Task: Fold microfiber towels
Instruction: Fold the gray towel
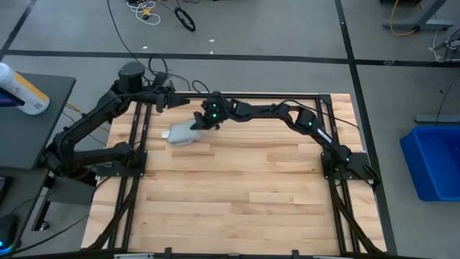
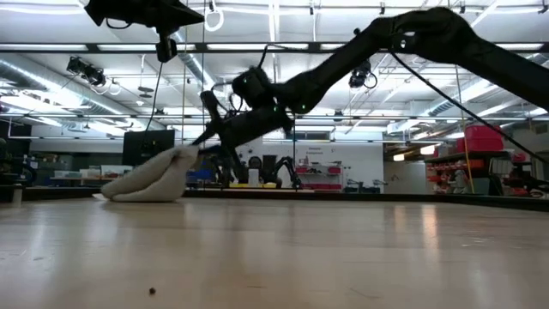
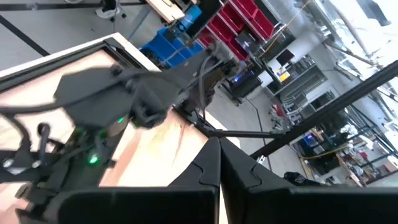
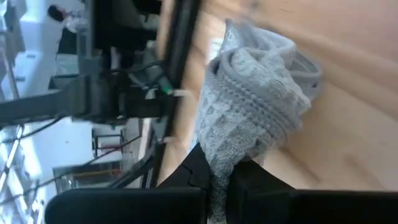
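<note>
The light grey-blue microfiber towel (image 1: 181, 134) lies bunched in a heap on the wooden table near the far left, its bulk resting on the wood (image 2: 146, 184). My right gripper (image 1: 200, 124) reaches across the far side of the table and is shut on the towel's right end. My left gripper (image 1: 181, 102) hovers shut and empty above the table's far edge, just behind the towel; its closed fingers show in the left wrist view (image 3: 219, 163). My right gripper pinches a bunched fold of the towel (image 4: 224, 165) between its two fingers, at the heap's right end (image 2: 190, 153). The fingers slant down from the table's right side. That end is raised a little; the rest of the towel lies crumpled on the table.
Black frame rails (image 1: 273, 96) run along the table's far edge and sides. The wide near part of the wooden table (image 1: 237, 201) lies in front of the towel. A blue bin (image 1: 435, 162) stands on the floor off the right side.
</note>
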